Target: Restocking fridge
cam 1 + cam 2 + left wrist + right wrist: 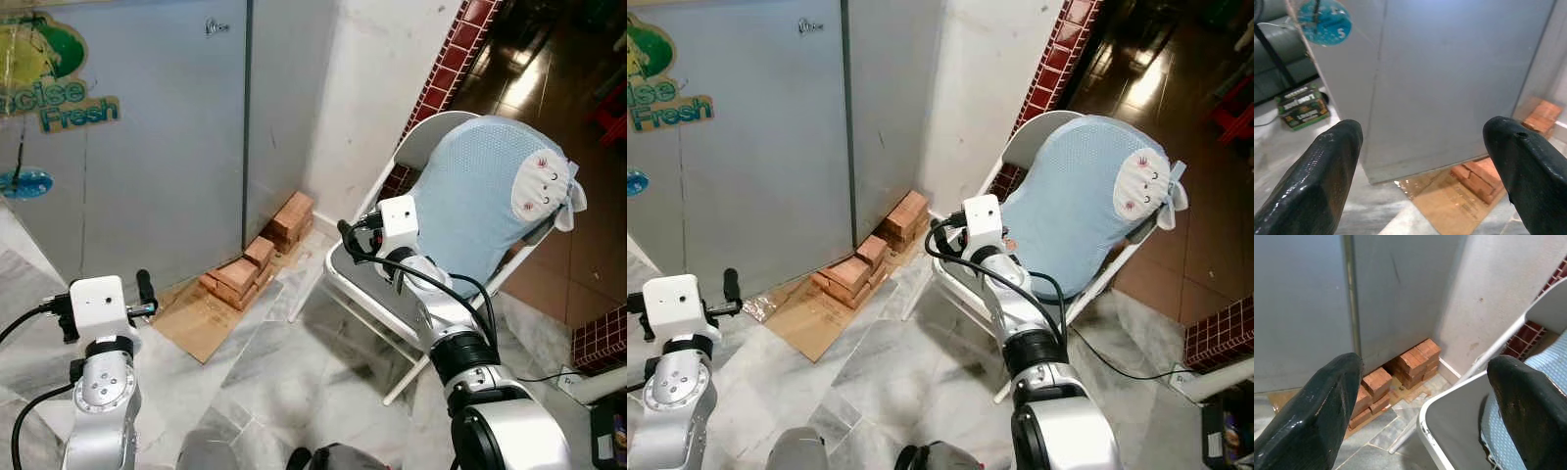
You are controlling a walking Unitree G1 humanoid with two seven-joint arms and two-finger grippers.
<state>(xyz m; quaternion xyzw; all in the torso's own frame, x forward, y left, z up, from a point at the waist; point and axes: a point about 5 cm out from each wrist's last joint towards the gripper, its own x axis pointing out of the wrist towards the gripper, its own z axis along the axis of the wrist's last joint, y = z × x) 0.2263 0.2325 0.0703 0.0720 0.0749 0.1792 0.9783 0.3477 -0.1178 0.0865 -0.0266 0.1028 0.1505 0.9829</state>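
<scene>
While the tall grey metal fridge (147,127) stands shut at about eleven o'clock from the robot, its door bearing a green and yellow "Fresh" sticker (59,93), nothing to restock it with can be made out near either arm, so the task looks to be at its very start. Stacks of reddish-brown bricks (260,259) sit at the cabinet's lower corner at about twelve o'clock, on a flattened sheet of brown cardboard (201,318); they seem to prop or level the unit, with the cardboard bearing the shiny clear tape seen in the left wrist view. At two o'clock, a white folding metal chair (367,284) draped with a pale blue mesh cushion (480,196) stands against the white wall. Raised toward the door at nine o'clock, the left gripper (1422,171) has its fingers spread wide and holds nothing. Over the chair seat's front edge, the right gripper (1425,416) is likewise splayed and empty, aimed at the bricks. Judging from this, opening the door comes next, though I cannot make out a handle.
</scene>
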